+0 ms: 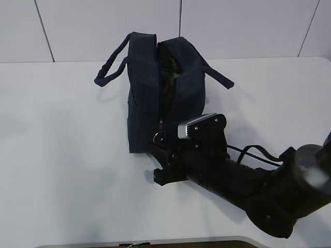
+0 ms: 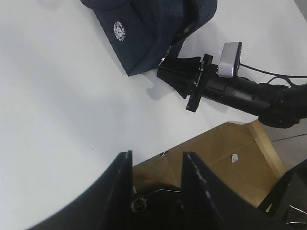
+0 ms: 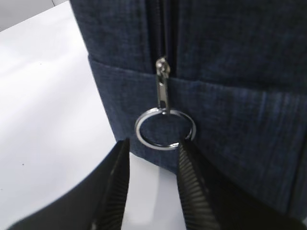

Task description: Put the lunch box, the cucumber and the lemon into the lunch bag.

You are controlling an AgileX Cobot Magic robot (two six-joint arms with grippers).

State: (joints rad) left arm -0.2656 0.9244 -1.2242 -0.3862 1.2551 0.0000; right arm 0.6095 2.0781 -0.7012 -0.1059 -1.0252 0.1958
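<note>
The dark navy lunch bag stands upright on the white table, its top partly agape, with something dark and greenish inside that I cannot make out. The lunch box, the cucumber and the lemon are out of view. A metal ring pull hangs from the zipper on the bag's near end. My right gripper is open just below that ring, its right fingertip at the ring's lower rim, nothing between the fingers. My left gripper is open and empty at the table's edge, far from the bag.
The bag's two looped handles stick out to either side. A brown cardboard surface lies below the table's edge in the left wrist view. The right arm stretches across the table's front right.
</note>
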